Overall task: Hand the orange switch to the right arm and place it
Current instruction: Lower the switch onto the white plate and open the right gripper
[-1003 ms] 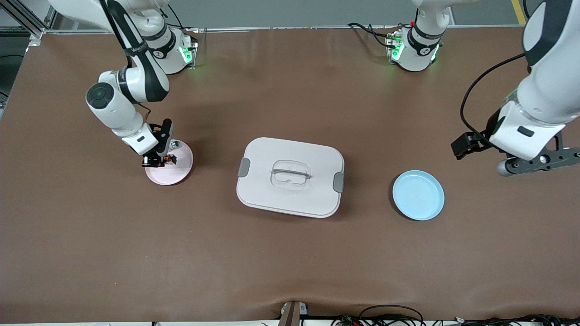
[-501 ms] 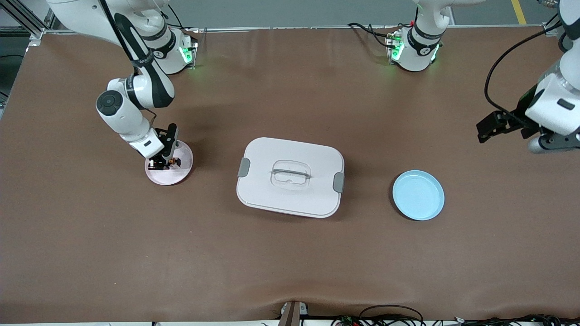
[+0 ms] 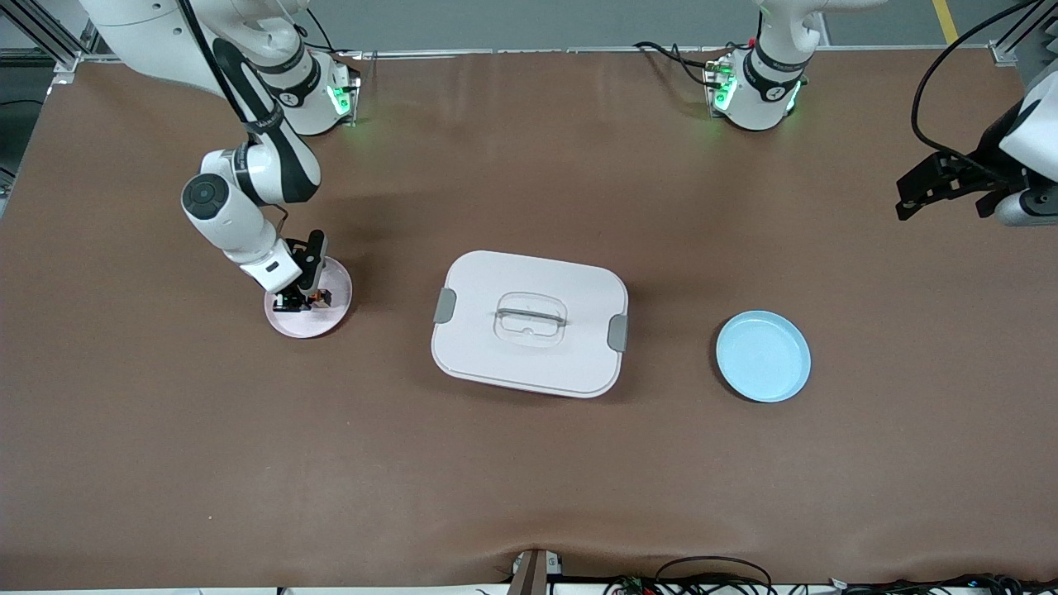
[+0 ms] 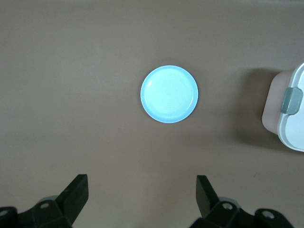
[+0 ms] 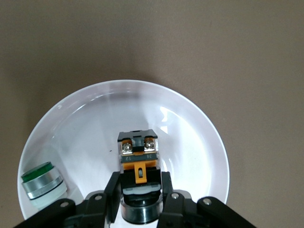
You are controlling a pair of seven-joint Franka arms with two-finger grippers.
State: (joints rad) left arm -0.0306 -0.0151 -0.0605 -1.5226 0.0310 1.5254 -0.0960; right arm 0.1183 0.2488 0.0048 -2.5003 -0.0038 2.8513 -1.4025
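Note:
The orange switch point(image 5: 137, 159), black with an orange face and a dark round end, rests on the pink plate point(image 5: 190, 128). My right gripper point(image 5: 138, 187) is shut on the switch, one finger on each side of its body. In the front view the right gripper point(image 3: 302, 299) is low on the pink plate point(image 3: 329, 318) with the switch point(image 3: 314, 296), toward the right arm's end of the table. My left gripper point(image 4: 142, 183) is open and empty, high over bare table. In the front view the left gripper point(image 3: 1021, 216) is at the left arm's end of the table.
A small green-topped silver part point(image 5: 42, 183) also lies on the pink plate. A white lidded box point(image 3: 529, 324) sits mid-table. An empty blue plate point(image 3: 762, 356) lies between the box and the left arm's end; it also shows in the left wrist view point(image 4: 169, 94).
The right gripper has shifted slightly over the pink plate with the switch. The left arm has drawn back and up toward its end of the table.

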